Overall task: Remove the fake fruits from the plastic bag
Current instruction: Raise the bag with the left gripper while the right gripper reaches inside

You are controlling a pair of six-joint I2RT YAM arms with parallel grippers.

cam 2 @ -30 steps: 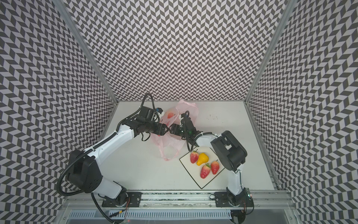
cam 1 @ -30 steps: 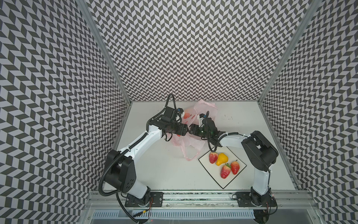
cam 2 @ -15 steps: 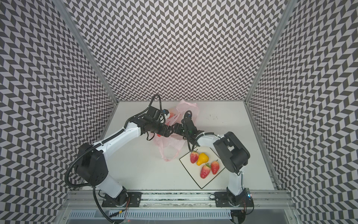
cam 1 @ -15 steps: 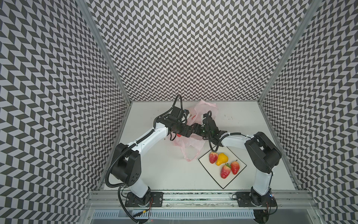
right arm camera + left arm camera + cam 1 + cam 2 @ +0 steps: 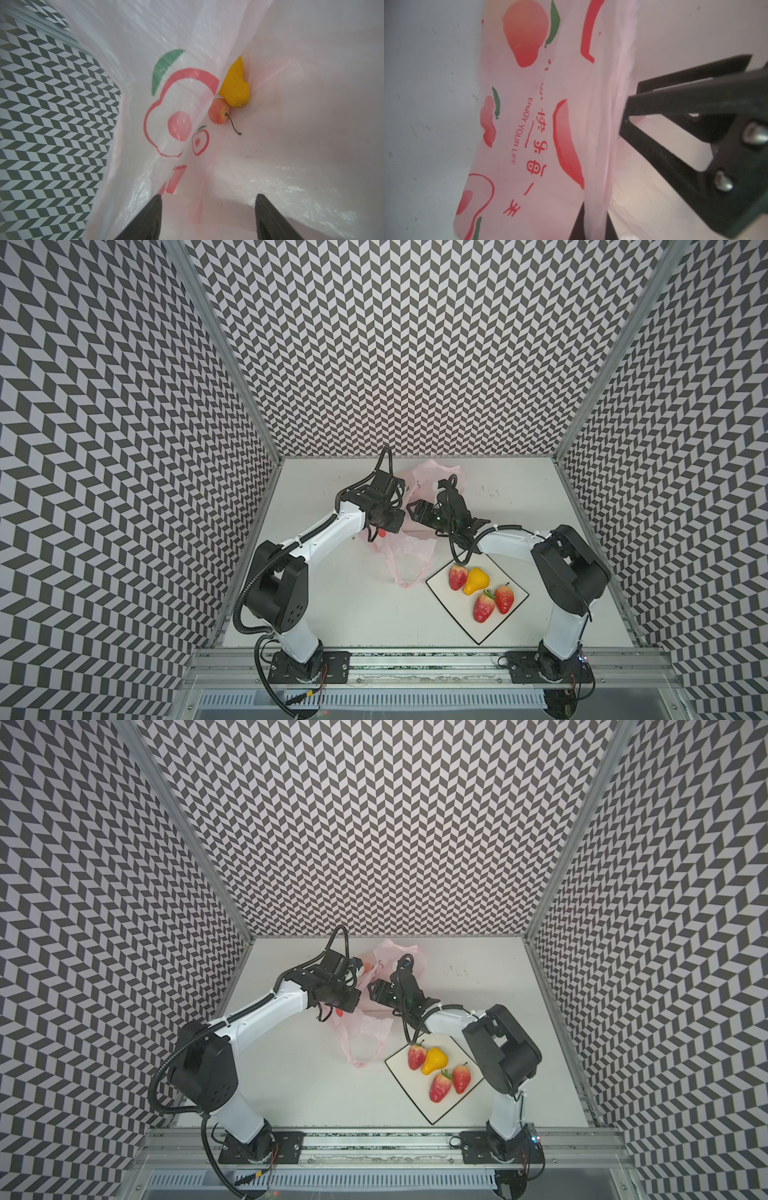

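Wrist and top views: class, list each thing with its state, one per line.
Bag: crumpled, mouth held open.
Left gripper: shut on bag edge.
Right gripper: open, in bag's mouth.
Pear in bag: loose.
Cherry: loose in bag.
Strawberries: three, on board.
Pear on board: out.

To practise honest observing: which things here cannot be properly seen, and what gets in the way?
Pear and cherry: seen only by the right wrist; in both top views the bag hides them.
Left gripper: left wrist view, fingers cut off by the picture edge and covered by a bag fold.
Bag's far side: right wrist view, a printed fold hides whatever lies behind.
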